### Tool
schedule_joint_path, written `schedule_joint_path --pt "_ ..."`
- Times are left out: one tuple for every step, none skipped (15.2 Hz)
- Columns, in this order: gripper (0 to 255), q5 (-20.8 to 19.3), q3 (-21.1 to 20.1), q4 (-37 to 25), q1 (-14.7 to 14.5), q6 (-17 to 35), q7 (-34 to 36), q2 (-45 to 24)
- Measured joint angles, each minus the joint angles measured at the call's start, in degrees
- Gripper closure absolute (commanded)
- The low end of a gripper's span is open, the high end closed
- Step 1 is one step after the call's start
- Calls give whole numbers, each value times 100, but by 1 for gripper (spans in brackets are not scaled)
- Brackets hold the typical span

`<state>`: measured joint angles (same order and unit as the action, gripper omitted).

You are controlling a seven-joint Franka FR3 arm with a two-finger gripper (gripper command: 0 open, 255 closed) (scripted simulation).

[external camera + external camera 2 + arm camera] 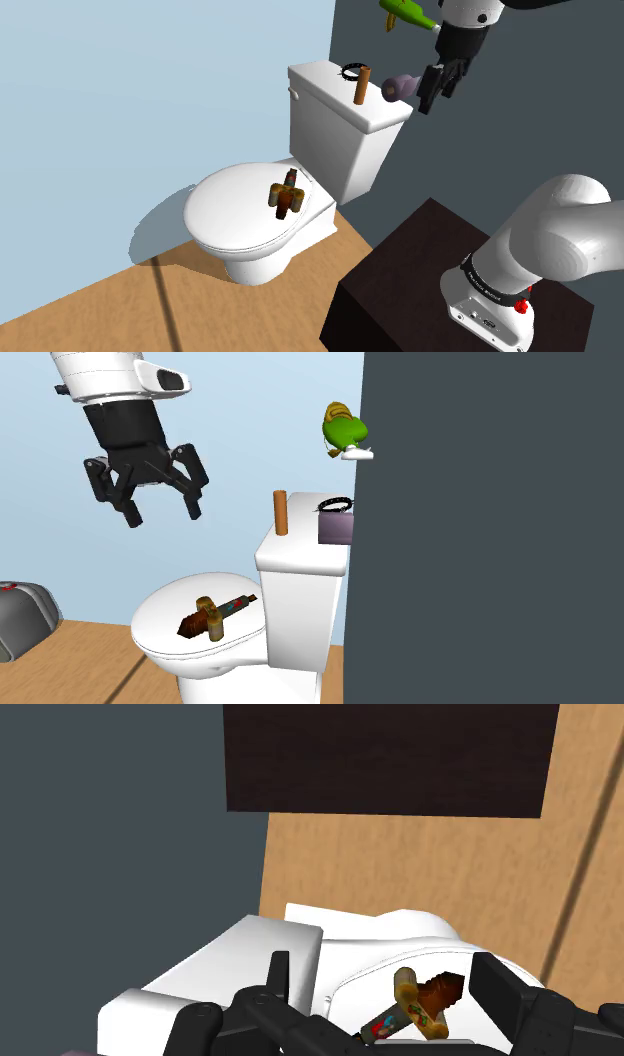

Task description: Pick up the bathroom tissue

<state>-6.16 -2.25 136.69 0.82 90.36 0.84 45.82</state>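
The bathroom tissue is a mauve roll (400, 87) lying on its side at the end of the white toilet tank's lid (320, 85), close to the dark wall. In the second exterior view the roll (335, 527) lies against the wall's edge. My black gripper (440, 85) hangs open in the air well away from the roll, fingers pointing down and holding nothing. The second exterior view shows the gripper (162, 512) open, high above the toilet seat lid (170, 612). In the wrist view the fingers (500, 989) stand wide apart over the tank and seat lid.
On the tank a brown cylinder (363, 86) stands upright beside a black ring (352, 71). A small brown object lies on the seat lid. A green object (345, 430) sits high on the dark wall (480, 532). The dark stand (400, 290) is at the lower right.
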Motion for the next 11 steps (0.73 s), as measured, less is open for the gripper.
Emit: schedule_joint_path --pt "0 0 0 0 0 0 0 0" --pt "0 -104 6 23 1 31 -92 -53" --pt "0 -267 -1 -9 3 56 -224 -179" --pt "0 -483 31 27 21 142 -408 -304" --pt "0 -694 14 13 22 180 -566 -434" --pt "0 -927 23 -12 39 210 -754 -558" --pt "0 -1185 52 -46 69 296 -953 -734" --pt "0 -1427 45 -93 85 363 -1120 -909" --pt "0 -1678 56 -53 109 474 -1281 -1035" --pt "0 -1924 46 -53 128 539 -1432 -1153" --pt "0 -2180 46 -85 157 667 -1563 -1358"
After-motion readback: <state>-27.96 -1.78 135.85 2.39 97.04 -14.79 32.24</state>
